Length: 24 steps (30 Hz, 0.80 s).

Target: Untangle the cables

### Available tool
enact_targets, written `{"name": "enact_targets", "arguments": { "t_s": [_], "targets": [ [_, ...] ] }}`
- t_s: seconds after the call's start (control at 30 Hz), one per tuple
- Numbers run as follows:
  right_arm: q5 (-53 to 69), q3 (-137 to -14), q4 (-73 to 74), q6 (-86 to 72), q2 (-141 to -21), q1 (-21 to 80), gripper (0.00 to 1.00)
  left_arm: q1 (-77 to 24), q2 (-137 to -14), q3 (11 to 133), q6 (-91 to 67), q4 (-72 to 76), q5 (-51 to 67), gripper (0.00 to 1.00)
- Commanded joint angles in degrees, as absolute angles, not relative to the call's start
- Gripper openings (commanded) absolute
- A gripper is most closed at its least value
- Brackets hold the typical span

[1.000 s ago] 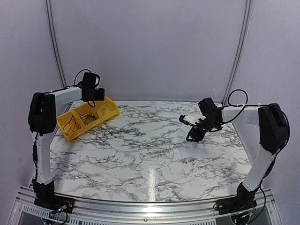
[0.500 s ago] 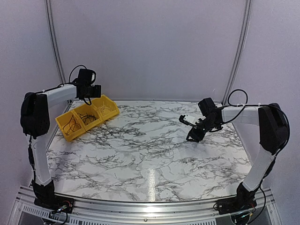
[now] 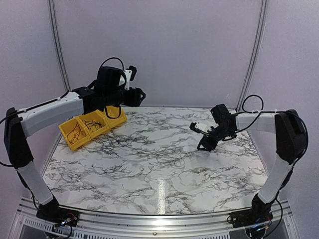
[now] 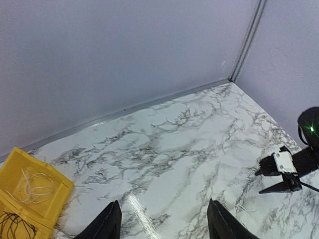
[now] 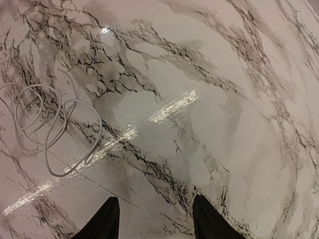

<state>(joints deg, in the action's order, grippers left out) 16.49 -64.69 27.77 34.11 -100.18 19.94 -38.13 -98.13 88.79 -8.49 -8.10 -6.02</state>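
Thin dark wires lie in loose loops in the compartments of the yellow bin at the back left. The left wrist view shows dark wires in one compartment and pale loops in the end one. A thin pale cable lies in loose loops on the marble, faint from above. My left gripper is open and empty, high beside the bin's right end; its jaws face the table's middle. My right gripper is open and empty just above the table, with the pale cable to the left of its fingers.
The marble table is walled by pale panels at the back and sides. The bin stands aslant in the back left corner. My right gripper also shows at the right edge of the left wrist view.
My left arm has swung up and to the right, from over the bin to beside its right end, and its wrist now faces the table's middle. The right arm has not moved.
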Motion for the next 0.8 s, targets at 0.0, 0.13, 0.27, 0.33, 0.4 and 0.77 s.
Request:
{"name": "enact_targets", "arguments": {
  "t_s": [0.0, 0.13, 0.27, 0.33, 0.4, 0.77],
  "targets": [
    [20.9, -66.6, 28.9, 33.5, -98.9, 19.5, 0.5, -43.7, -97.4, 81.9, -11.9, -7.9, -7.7, 0.62],
    [25.2, -66.6, 29.7, 34.1, -98.3, 19.5, 0.5, -51.3, -99.6, 77.3, -12.9, -5.5, -15.1, 0.67],
    [30.1, -66.6, 31.5, 36.0, -99.1, 20.0, 0.51, -54.5, -104.4, 77.6, -16.1, -4.8, -9.3, 0.66],
    [30.4, -66.9, 32.0, 36.4, -99.9, 20.8, 0.51, -54.5, -106.2, 77.5, -19.4, -3.4, -5.2, 0.63],
    [29.8, -66.9, 32.0, 36.7, -100.5, 21.6, 0.51, -54.3, -107.5, 76.8, -23.0, -0.8, -4.1, 0.6],
    [25.4, -66.6, 31.0, 36.3, -102.1, 23.3, 0.5, -51.2, -120.2, 81.4, -35.7, 11.2, 7.4, 0.49]
  ]
}}
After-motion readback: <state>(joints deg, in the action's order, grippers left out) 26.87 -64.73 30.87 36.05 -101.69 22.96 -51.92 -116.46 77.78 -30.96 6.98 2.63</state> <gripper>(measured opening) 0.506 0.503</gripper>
